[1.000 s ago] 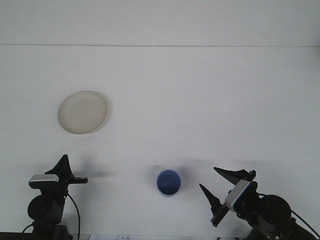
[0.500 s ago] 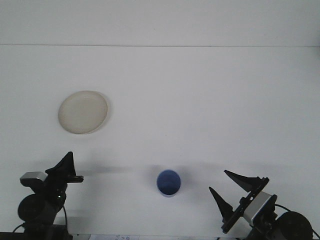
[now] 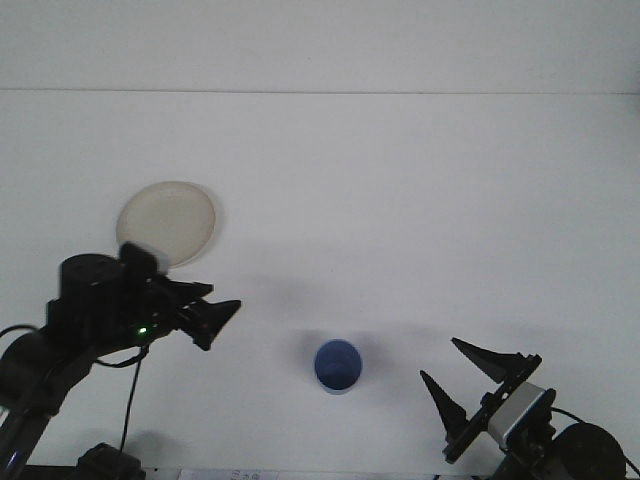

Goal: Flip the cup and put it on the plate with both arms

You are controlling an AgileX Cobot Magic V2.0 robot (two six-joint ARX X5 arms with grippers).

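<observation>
A blue cup (image 3: 337,366) stands upright on the white table, mouth up, near the front centre. A pale round plate (image 3: 168,222) lies flat at the middle left, its lower left rim hidden by my left arm. My left gripper (image 3: 216,319) is raised and points right, well left of the cup and just below the plate; nothing shows between its dark fingertips. My right gripper (image 3: 466,381) sits low at the front right with its two black fingers spread apart and empty, well right of the cup.
The white table (image 3: 400,200) runs back to a far edge near the top. A cable (image 3: 128,395) hangs below the left arm.
My left arm has risen and swung right, now reaching toward the cup and overlapping the plate's lower rim. The right gripper has barely moved. Cup and plate stay put.
</observation>
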